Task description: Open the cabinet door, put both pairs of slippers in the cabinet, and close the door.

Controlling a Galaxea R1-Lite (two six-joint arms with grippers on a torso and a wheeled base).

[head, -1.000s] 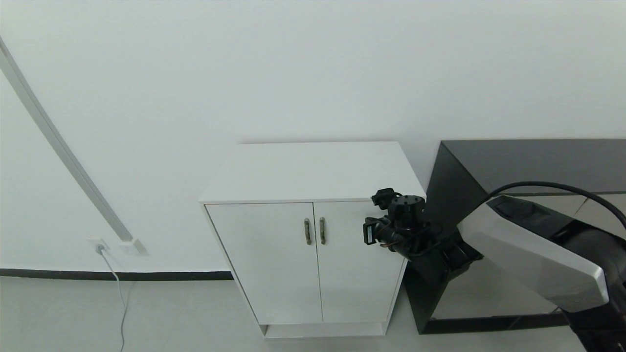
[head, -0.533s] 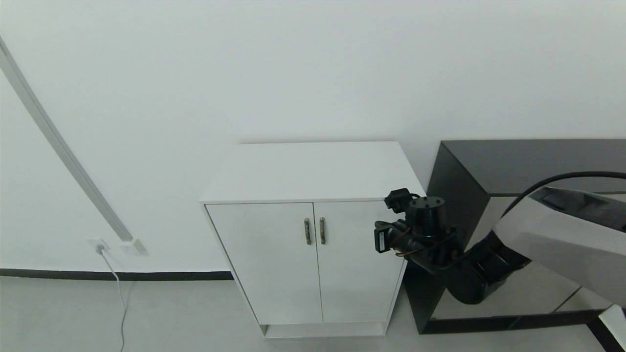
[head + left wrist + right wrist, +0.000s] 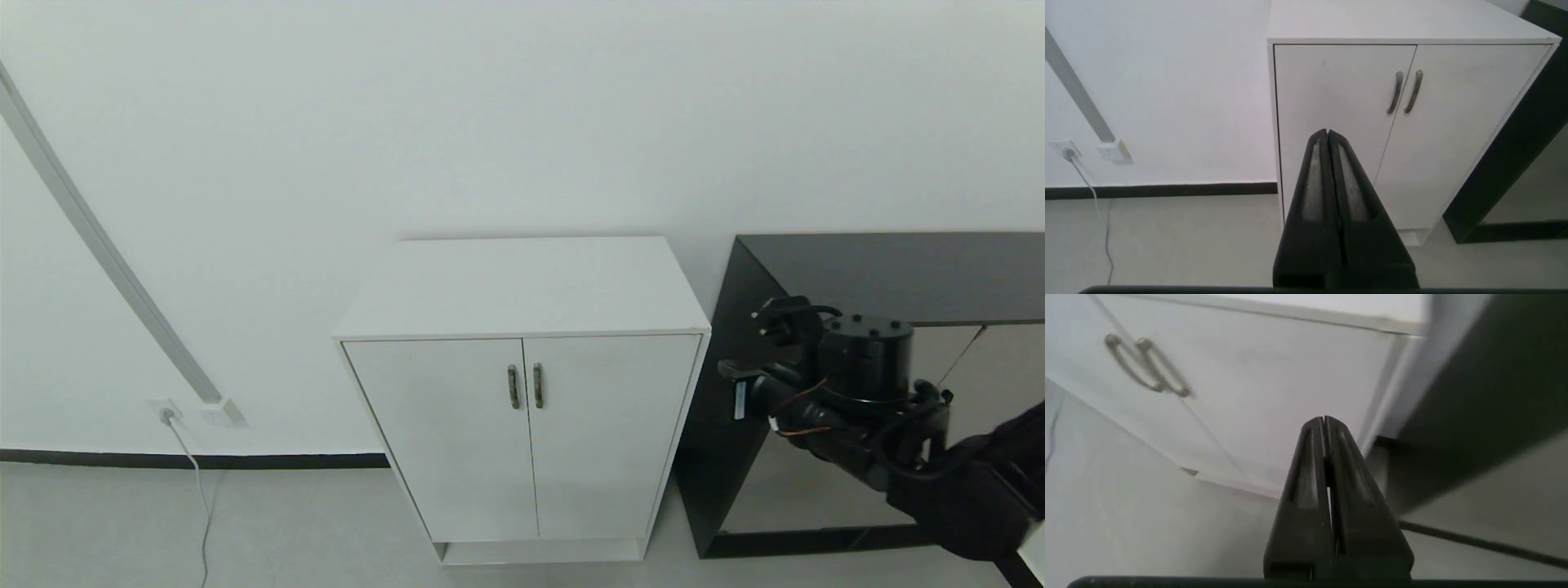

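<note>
White cabinet shut, both grippers clenched on nothing.
The cabinet stands against the wall at the centre of the head view. Its doors are closed and their handles sit side by side at the middle seam. A black unit stands just beside it on the right. The right gripper hangs before that unit, jaws pressed together, empty. The left gripper faces the cabinet front, jaws likewise closed. A wall socket sits lower left.

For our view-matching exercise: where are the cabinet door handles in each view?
Head view: door handles at centre of the cabinet front.
Left wrist view: past the left gripper tip, toward the black unit.
Right wrist view: across the right gripper from the black unit.
Shared landmark: black unit.
</note>
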